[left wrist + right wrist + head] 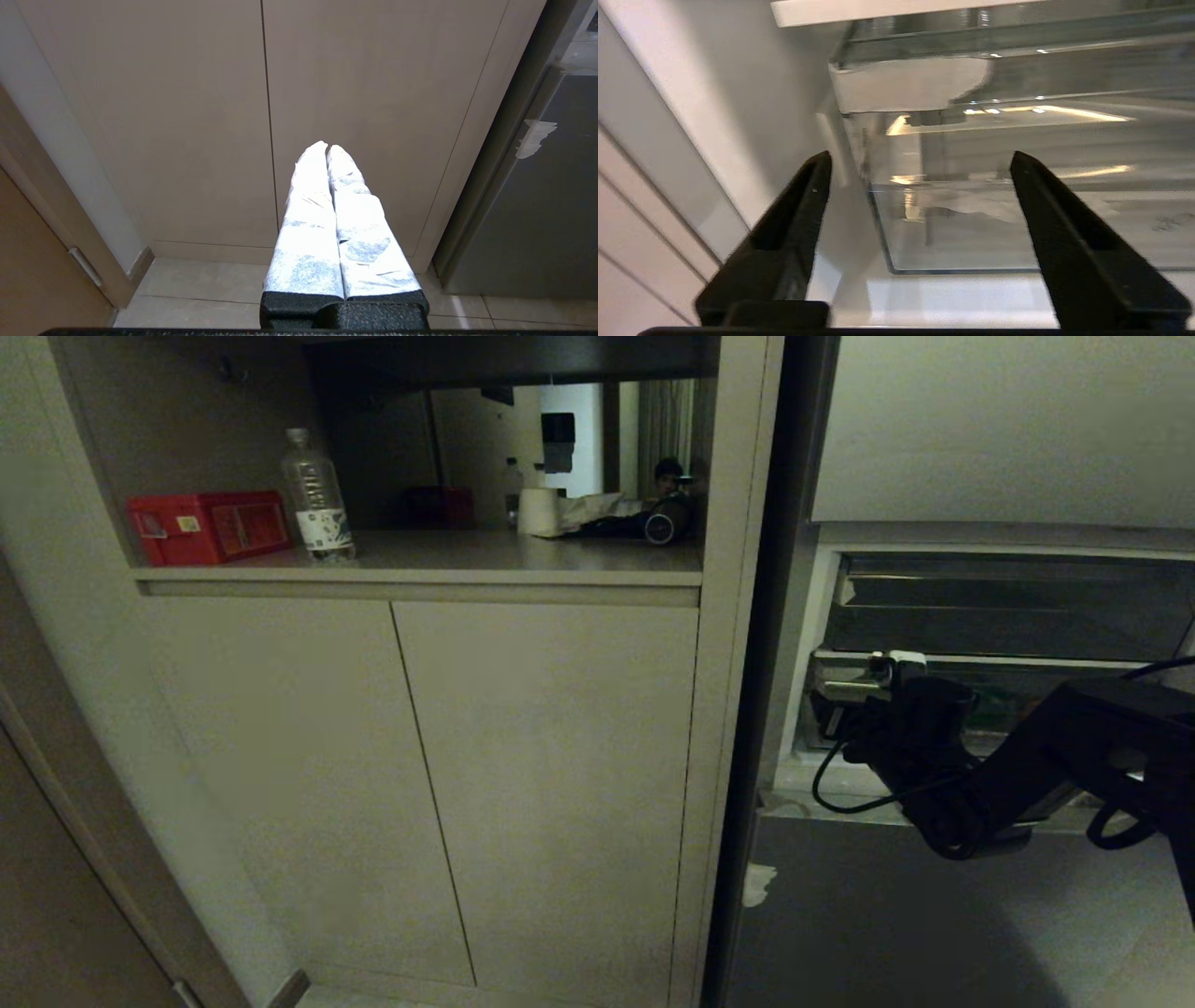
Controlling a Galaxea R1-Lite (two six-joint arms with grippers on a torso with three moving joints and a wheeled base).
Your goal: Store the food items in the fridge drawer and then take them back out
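Head view: bottle (316, 497) label unreadable; right gripper (920, 158) jaws spread, empty, before fridge drawer (971, 224); left gripper (327, 147) closed.

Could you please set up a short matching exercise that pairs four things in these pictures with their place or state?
Things:
1. red box
2. water bottle
3. left gripper
4. right gripper

Place or state:
A. open, in front of the clear fridge drawer
B. shut, pointing at the cupboard doors
C. upright on the shelf, just right of the box
D. at the shelf's left end

Pairs: 1-D, 2-C, 3-B, 4-A
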